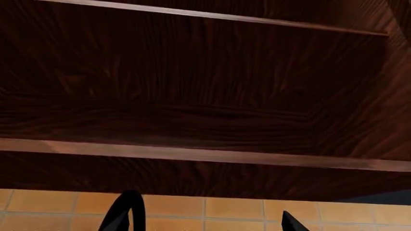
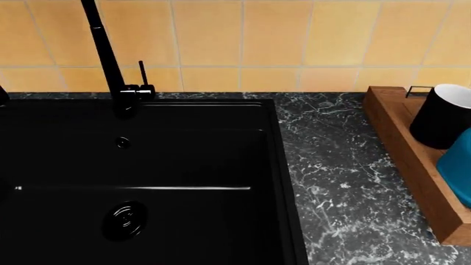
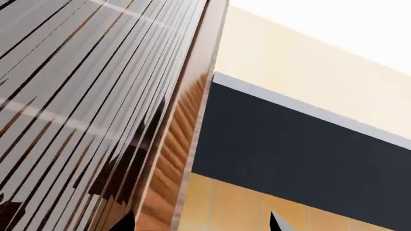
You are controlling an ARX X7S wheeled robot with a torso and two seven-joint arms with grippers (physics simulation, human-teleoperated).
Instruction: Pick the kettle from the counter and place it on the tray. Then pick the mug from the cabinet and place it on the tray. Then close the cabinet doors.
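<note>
In the head view the black mug [image 2: 442, 117] stands upright in the brown wooden tray [image 2: 397, 138] at the right edge. The teal-blue kettle [image 2: 458, 165] sits in the tray just in front of it, mostly cut off. The tray rests on the black marble counter [image 2: 331, 182]. Neither gripper shows in the head view. My left gripper [image 1: 204, 222] is open and empty, facing the dark wooden cabinet shelves [image 1: 205, 154]. My right gripper [image 3: 199, 224] is open and empty, with the edge of a ribbed glass cabinet door [image 3: 186, 144] between its fingertips.
A black sink basin [image 2: 140, 182] with a tall black tap [image 2: 110, 61] fills the left of the head view. Orange wall tiles [image 2: 294, 44] run behind the counter. A dark panel [image 3: 301, 154] and a pale wall lie beyond the cabinet door.
</note>
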